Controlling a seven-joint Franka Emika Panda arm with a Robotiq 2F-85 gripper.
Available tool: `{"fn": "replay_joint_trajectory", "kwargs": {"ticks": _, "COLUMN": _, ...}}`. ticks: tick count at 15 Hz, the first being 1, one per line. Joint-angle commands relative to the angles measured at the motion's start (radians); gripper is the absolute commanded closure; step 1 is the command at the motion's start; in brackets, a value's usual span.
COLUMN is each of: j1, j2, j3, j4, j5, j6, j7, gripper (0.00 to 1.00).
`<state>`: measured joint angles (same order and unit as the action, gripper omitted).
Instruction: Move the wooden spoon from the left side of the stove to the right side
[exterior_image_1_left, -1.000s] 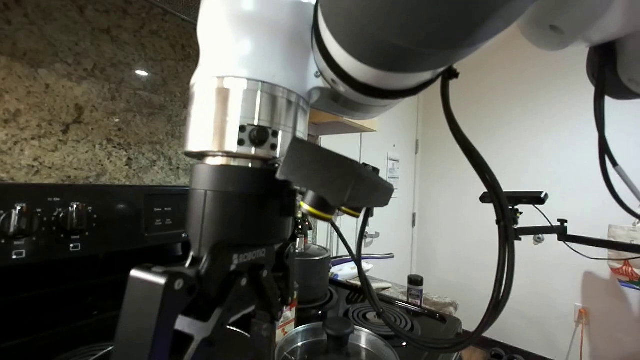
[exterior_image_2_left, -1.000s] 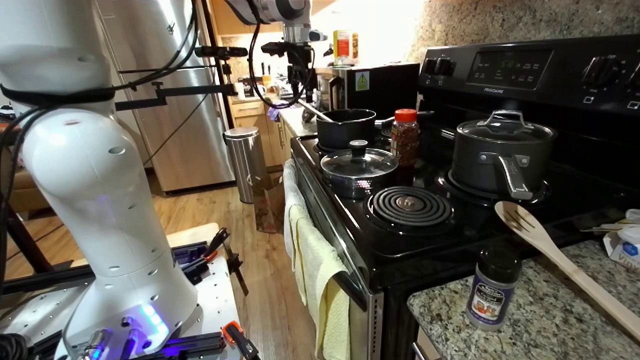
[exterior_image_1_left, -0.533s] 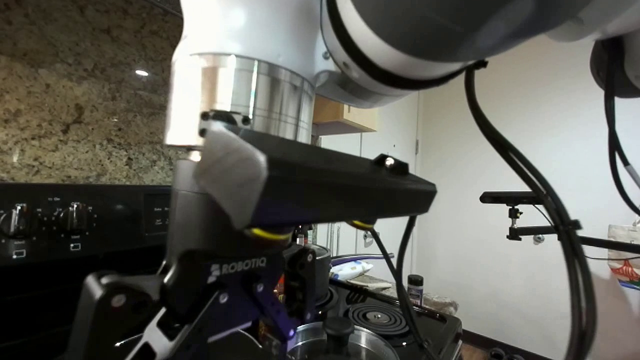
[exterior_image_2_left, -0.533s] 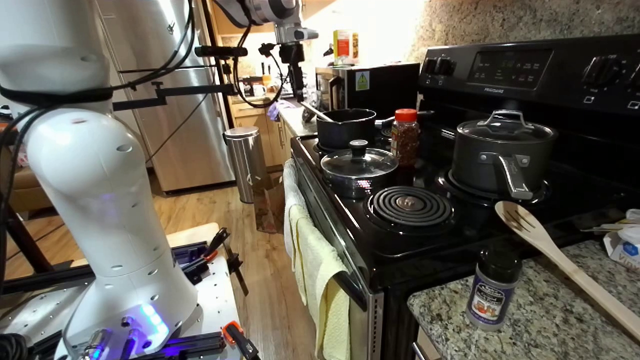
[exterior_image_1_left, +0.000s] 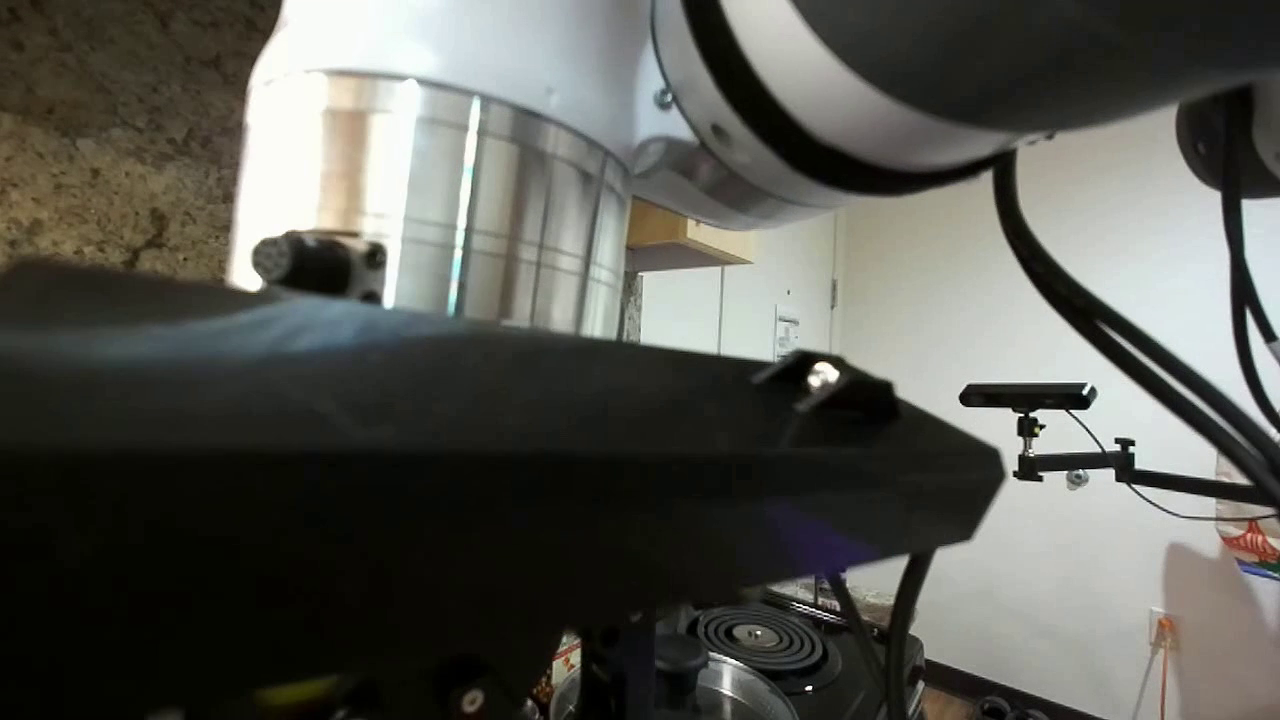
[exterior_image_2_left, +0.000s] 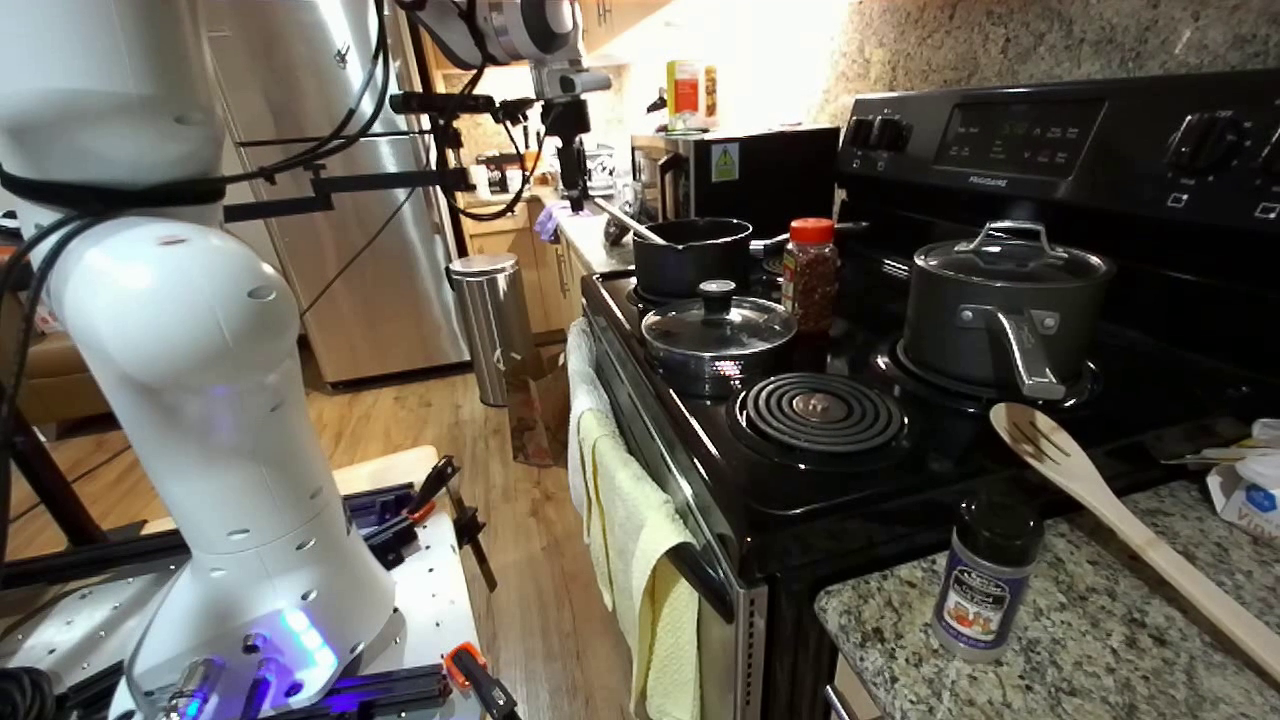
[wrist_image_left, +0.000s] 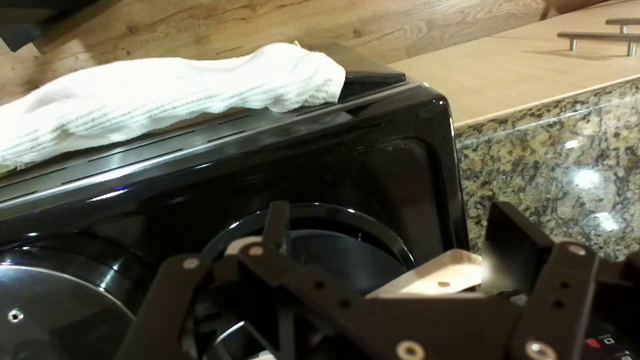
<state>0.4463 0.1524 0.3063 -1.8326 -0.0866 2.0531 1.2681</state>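
End effector (wrist_image_left: 387, 222) spread wide; the wooden spoon (wrist_image_left: 432, 272) is pale tan, its handle end apparently pierced.

Kitchen. Before me, a black stove (exterior_image_2_left: 950, 450) with coil burner (exterior_image_2_left: 820, 430) and lidded pots (exterior_image_2_left: 945, 320), towels (exterior_image_2_left: 645, 540) hanging on its front; alongside, a granite bench (exterior_image_2_left: 1080, 620) with a spice jar (exterior_image_2_left: 985, 590); farther off, steel fridge (exterior_image_2_left: 390, 290), trash can (exterior_image_2_left: 490, 330), wooden cabinets (exterior_image_2_left: 547, 285).

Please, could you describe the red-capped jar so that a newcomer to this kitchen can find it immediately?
Start from the black stove in an exterior view. On its top, the jar appears between the low lidded pan and the tall saucepan. Its red cap sets it apart from the black-capped spice shaker on the granite counter.
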Motion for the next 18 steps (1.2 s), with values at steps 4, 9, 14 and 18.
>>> {"fn": "replay_joint_trajectory", "kwargs": {"ticks": 4, "j1": 0.012, "j2": 0.085, "j3": -0.001, "j4": 0.062, "j5": 0.003, "j6": -0.014, "j7": 0.177, "gripper": 0.00}}
{"fn": "replay_joint_trajectory", "kwargs": {"ticks": 9, "j1": 0.023, "j2": 0.157, "j3": -0.022, "j4": 0.166, "j5": -0.012, "j6": -0.023, "j7": 0.263, "gripper": 0.00}}
{"fn": "replay_joint_trajectory", "kwargs": {"ticks": 14, "j1": 0.025, "j2": 0.195, "j3": -0.041, "j4": 0.243, "j5": -0.007, "j6": -0.054, "j7": 0.246, "gripper": 0.00}}
{"fn": "replay_joint_trajectory", "kwargs": {"ticks": 18, "j1": 0.021, "j2": 0.224, "j3": -0.062, "j4": 0.263, "j5": 0.002, "j6": -0.078, "j7": 0.252, "gripper": 0.00}}
